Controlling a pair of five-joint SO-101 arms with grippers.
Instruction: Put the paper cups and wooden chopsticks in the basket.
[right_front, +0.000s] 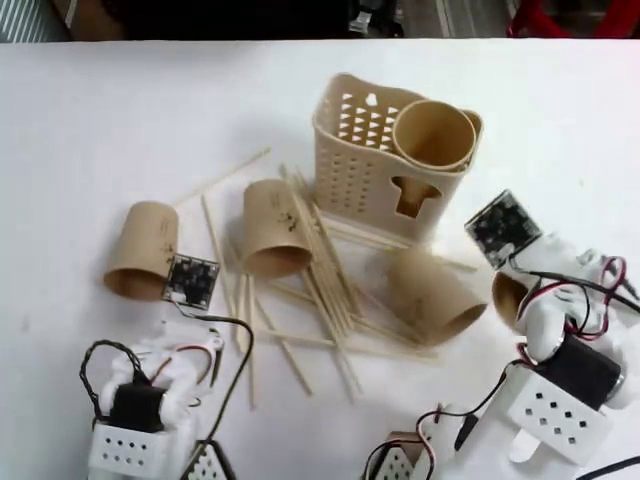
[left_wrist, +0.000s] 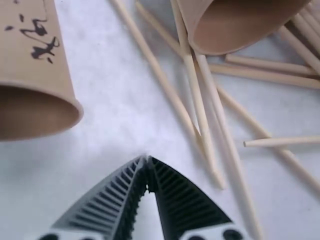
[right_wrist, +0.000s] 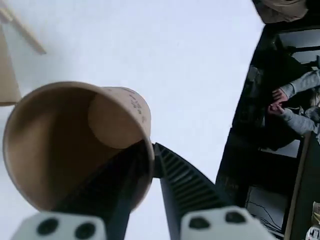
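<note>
**Paper cups split between basket, table and right gripper**

We see the basket (right_front: 370, 170) standing upright at the far middle of the white table (right_front: 120, 110). One cup, the basket cup (right_front: 435, 135), sits mouth up in its right end.

Three more cups lie on their sides on the table. The left cup (right_front: 140, 250) is well to the left. The middle cup (right_front: 275, 228) lies just left of the basket with its mouth towards the near edge. The right cup (right_front: 435, 295) lies near the basket's front.

The wooden chopsticks (right_front: 320, 290) are scattered loosely between these cups. Many cross one another, some run under the middle and right cups, and a few reach the basket's near side.

At the right of the table we find a fifth cup, the held cup (right_wrist: 65, 140), tipped on its side. The right gripper (right_wrist: 151, 150) pinches its wall at the rim, with one finger inside the mouth and the other outside.

The left gripper (left_wrist: 146, 162) has its jaws pressed together with nothing between them. It hangs over bare table between the left cup and the middle cup, and several chopsticks lie just beside its tips. We cannot tell whether those tips touch the table.
</note>
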